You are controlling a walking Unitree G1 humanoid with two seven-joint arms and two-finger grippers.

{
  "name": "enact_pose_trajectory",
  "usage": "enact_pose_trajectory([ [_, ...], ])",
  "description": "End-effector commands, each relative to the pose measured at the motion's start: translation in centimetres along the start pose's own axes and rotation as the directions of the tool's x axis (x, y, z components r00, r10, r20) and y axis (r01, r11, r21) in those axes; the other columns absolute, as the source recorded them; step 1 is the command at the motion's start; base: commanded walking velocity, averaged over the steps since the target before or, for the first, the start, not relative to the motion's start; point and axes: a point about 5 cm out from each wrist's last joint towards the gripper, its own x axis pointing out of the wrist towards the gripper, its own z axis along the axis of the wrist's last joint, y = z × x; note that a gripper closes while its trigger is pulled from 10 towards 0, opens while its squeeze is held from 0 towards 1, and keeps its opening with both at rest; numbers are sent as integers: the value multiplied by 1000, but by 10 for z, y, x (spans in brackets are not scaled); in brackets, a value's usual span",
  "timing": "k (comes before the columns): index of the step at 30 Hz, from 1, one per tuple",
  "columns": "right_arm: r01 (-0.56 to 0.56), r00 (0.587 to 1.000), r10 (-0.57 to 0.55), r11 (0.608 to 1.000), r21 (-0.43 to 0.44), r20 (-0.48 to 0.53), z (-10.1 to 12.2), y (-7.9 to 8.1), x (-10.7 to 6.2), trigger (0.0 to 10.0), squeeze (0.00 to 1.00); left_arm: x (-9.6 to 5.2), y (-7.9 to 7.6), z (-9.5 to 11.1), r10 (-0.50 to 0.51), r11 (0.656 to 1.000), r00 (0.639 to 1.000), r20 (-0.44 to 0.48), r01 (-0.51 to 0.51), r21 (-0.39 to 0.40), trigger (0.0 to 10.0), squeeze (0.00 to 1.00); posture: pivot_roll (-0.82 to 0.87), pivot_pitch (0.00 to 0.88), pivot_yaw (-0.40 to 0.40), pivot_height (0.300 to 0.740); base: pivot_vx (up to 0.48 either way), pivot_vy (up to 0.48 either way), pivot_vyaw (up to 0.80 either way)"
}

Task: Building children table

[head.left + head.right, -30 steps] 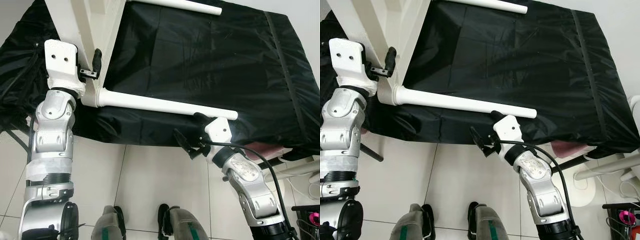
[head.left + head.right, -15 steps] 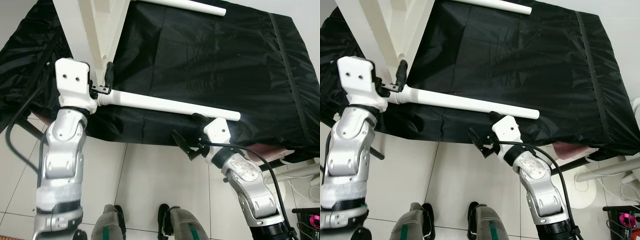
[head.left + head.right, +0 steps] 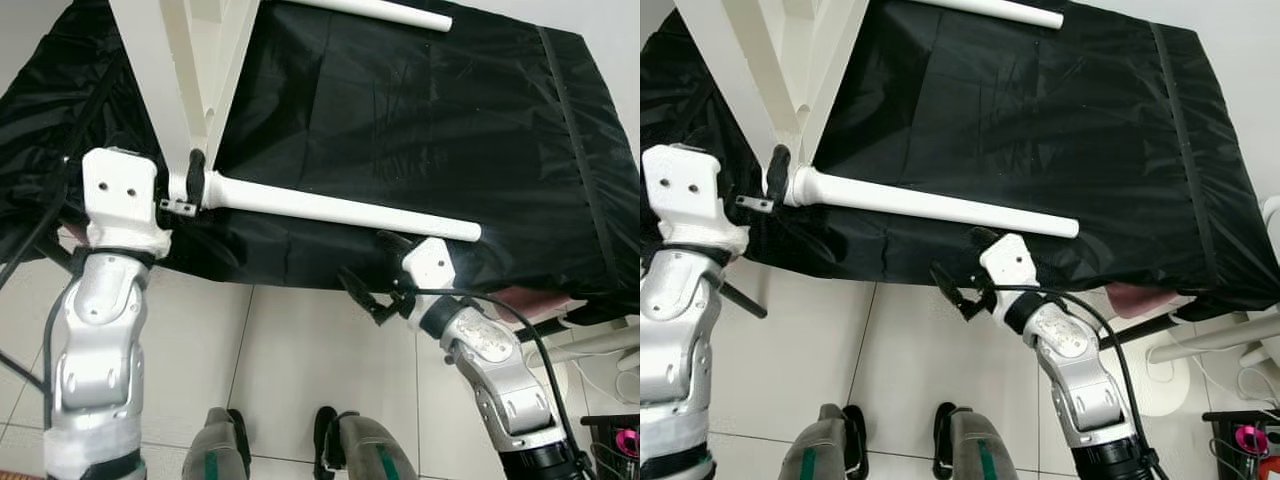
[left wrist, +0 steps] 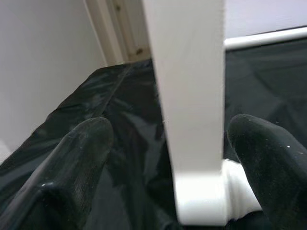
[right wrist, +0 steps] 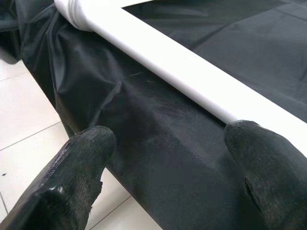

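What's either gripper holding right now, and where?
Left gripper straddles the white table frame at its corner by the leg, jaws not closed. Right gripper holds nothing.

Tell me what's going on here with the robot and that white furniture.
The robot is putting together a white table frame that lies on a surface under a black cover. Its left gripper sits at the corner where a round white leg joins the frame, fingers spread to either side of the frame's bar. The right gripper hangs open just below the free end of that leg, at the cover's edge, holding nothing.
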Motion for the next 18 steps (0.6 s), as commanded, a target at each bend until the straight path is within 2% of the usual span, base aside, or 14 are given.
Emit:
enact_pose_trajectory([
  [1, -12, 1000, 12, 1000, 6, -5, -3, 1, -1, 10000, 0, -3, 3, 2, 41, 999, 999, -3, -41, 12, 10000, 0, 5, 160, -111, 740, 0, 0, 0],
  [9, -22, 1000, 22, 1000, 1, -3, -4, -1, 2, 10000, 0, -11, 3, 9, 42, 999, 999, 8, -42, 29, 10000, 0, 11, 144, -113, 740, 0, 0, 0],
  [10, -18, 1000, 18, 1000, -1, 8, -3, -4, 7, 10000, 0, -10, 6, 16, 68, 998, 997, 46, -69, 7, 10000, 0, 16, 123, -114, 740, 0, 0, 0],
  [14, 3, 1000, -3, 1000, 3, 17, -3, -8, 10, 10000, 0, -8, 8, 19, 97, 995, 993, 71, -97, -11, 10000, 0, 12, 107, -112, 740, 0, 0, 0],
  [18, 46, 998, -46, 999, 16, 32, -3, -16, 12, 10000, 0, -5, -2, 25, 79, 997, 991, 106, -78, -19, 10000, 0, 3, 73, -92, 740, 0, 0, 0],
])
